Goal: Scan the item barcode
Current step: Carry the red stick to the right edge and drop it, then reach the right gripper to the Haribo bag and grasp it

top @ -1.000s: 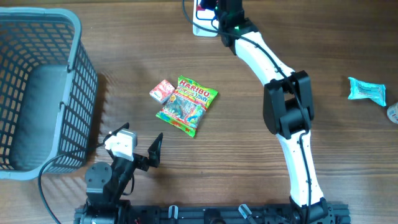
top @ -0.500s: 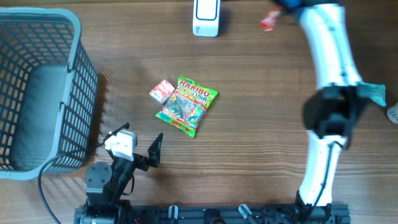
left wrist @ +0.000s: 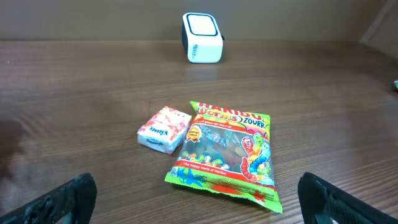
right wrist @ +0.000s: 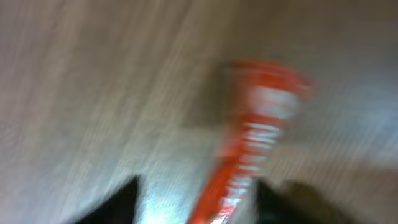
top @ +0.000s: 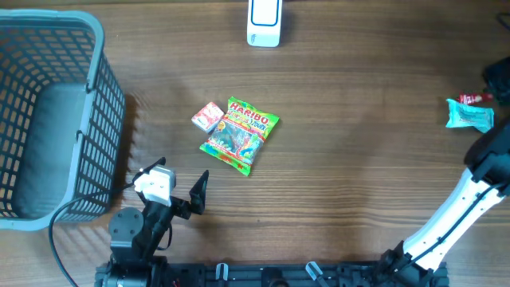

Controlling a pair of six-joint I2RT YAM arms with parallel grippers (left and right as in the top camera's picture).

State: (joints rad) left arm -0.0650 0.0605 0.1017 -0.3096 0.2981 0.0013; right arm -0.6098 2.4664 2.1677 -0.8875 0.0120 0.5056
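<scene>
On my left, the grey plastic mesh basket [top: 96, 48] stands by the left gripper [top: 177, 182], its jaws wide and empty. Far right, the small red foil packet [top: 476, 98] lies on the wooden table [top: 358, 159], just beside a teal wrapper [top: 470, 116]. My right gripper [right wrist: 196, 199] is over the packet with fingers spread. The view is blurred, but the packet looks loose between them.

My right wrist view is all blur — the red packet [right wrist: 258, 143] is a streak with unreadable print, and whether my right tool [right wrist: 199, 193] grips it I cannot tell. Overhead, that tool is cut off at the right edge.
</scene>
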